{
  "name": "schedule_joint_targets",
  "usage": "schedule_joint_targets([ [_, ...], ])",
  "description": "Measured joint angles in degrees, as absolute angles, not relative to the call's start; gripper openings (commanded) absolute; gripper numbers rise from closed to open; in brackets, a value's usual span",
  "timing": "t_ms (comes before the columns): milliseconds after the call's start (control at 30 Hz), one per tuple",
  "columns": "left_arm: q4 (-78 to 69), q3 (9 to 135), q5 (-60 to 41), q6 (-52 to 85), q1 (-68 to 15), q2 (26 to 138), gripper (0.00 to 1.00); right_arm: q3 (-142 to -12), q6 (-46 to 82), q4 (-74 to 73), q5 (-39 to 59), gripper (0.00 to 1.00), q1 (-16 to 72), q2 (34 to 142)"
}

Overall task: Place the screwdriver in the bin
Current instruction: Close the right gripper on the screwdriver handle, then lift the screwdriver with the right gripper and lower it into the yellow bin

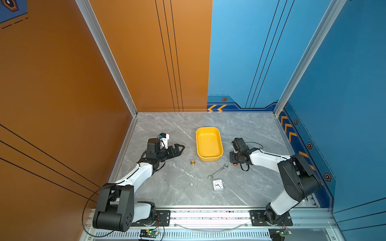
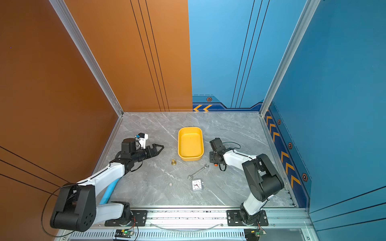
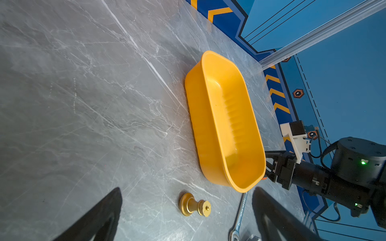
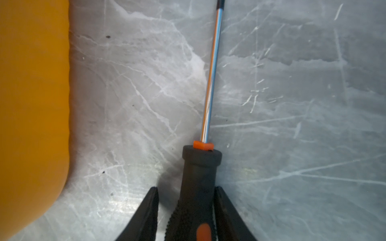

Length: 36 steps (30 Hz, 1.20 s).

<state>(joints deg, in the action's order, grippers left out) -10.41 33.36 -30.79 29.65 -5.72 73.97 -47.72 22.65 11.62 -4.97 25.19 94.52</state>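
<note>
Fingers [image 4: 227, 219] of the right gripper [image 4: 186, 188] sit around the screwdriver [image 4: 200, 171], squeezing or not I cannot tell; the bin [image 4: 31, 104] is empty.

Robot test cell in a lab: left arm [image 1: 135, 177] and right arm [image 1: 269, 160] bolted to an aluminium rail [image 1: 208, 217] along a grey marble-look tabletop [image 1: 167, 187], walled by an orange panel [image 1: 62, 83] and a blue panel [image 1: 344, 83] in aluminium framing [image 1: 108, 56], a bare circuit board [image 1: 149, 232] wired by the rail.
</note>
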Motion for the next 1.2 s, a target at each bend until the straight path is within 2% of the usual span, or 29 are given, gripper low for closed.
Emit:
schedule_joint_targets([
  [100, -10.41, 33.58, -30.81, 29.65, -5.89, 74.15, 0.98, -47.86, 22.59, 12.14, -4.84, 0.22, 25.19, 94.52],
  [233, -10.39, 33.58, -31.05, 29.65, -6.26, 74.32, 0.98, -48.42, 22.41, 12.93, -4.45, 0.00, 25.19, 94.78],
  [533, -9.52, 34.20, -31.38, 29.67, -6.46, 74.41, 0.98, -48.53, 22.57, 14.39, -4.12, 0.00, 25.19, 93.91],
  [800, -9.15, 34.20, -31.38, 29.67, -6.61, 74.43, 0.98, -49.60, 22.79, 19.31, -4.10, 0.00, 25.19, 83.02],
  [1000, -9.13, 34.22, -31.48, 29.67, -6.90, 74.72, 0.98, -57.39, 23.31, 22.74, -5.89, 0.00, 28.42, 80.47],
  [1200, -9.13, 34.24, -31.57, 29.67, -7.20, 74.74, 0.98, -68.84, 23.24, 24.47, -10.81, 0.00, 35.16, 83.85],
])
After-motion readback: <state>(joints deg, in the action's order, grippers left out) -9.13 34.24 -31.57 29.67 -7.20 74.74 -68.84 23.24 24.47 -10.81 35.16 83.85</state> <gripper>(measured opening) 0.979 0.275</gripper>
